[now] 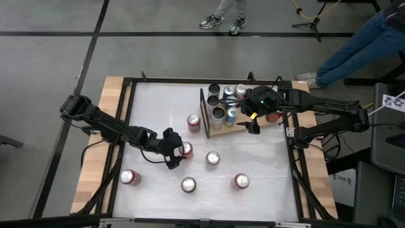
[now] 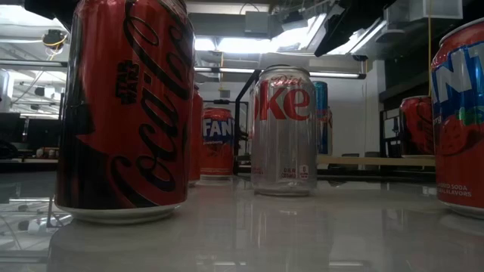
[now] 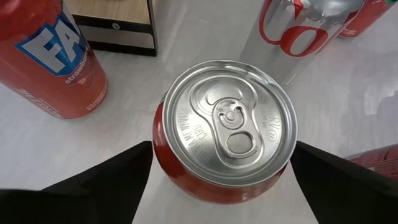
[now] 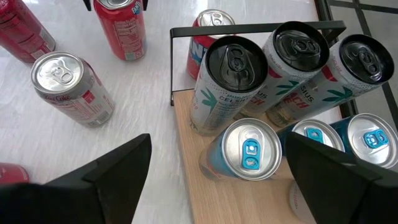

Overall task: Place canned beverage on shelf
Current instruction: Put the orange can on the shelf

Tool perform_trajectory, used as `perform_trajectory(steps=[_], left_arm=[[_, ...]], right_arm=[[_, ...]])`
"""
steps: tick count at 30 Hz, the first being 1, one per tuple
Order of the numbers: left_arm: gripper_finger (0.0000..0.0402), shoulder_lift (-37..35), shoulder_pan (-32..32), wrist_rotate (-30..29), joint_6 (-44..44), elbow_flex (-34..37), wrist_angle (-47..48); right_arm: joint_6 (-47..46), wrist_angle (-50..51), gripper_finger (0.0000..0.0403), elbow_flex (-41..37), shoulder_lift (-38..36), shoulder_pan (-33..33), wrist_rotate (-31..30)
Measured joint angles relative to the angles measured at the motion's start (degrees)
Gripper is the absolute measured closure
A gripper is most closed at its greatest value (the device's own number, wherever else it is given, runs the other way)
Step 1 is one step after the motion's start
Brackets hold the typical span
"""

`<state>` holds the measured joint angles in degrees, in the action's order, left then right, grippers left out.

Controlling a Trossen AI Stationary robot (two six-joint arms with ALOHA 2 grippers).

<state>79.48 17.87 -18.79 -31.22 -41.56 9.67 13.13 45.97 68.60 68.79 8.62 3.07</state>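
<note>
A red can with a silver top (image 3: 224, 149) stands upright on the white table, between the two fingers of my left gripper (image 3: 221, 186), which is open and slants down at it (image 1: 179, 152). The shelf (image 1: 243, 131), a light wooden board (image 4: 193, 155) with a black upright frame (image 4: 249, 28), lies at the far right and carries several tall white cans and blue cans. My right gripper (image 1: 253, 123) hangs open above the shelf's near edge with nothing between its fingers (image 4: 217, 180). My left gripper has one finger (image 3: 106, 186) on each side of the red can's wall (image 3: 163, 155), slanting down from the table's left. Whether the fingers touch the wall, I cannot tell. The can stands on its base on the table.
Several more cans stand loose on the table: a red one (image 1: 193, 122) beside the shelf's frame, a silver one (image 1: 212, 158), and three along the near side (image 1: 130, 177) (image 1: 188, 184) (image 1: 241, 181). People's legs show beyond the far edge.
</note>
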Motion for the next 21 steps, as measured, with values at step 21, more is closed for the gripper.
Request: perform_trajectory(steps=[21], left_arm=[[0.0016,-0.2,0.0,0.24,-0.13,0.04,-2.36]], right_arm=[[0.0,0.01,0.0045,0.0,0.0,0.0,0.0]])
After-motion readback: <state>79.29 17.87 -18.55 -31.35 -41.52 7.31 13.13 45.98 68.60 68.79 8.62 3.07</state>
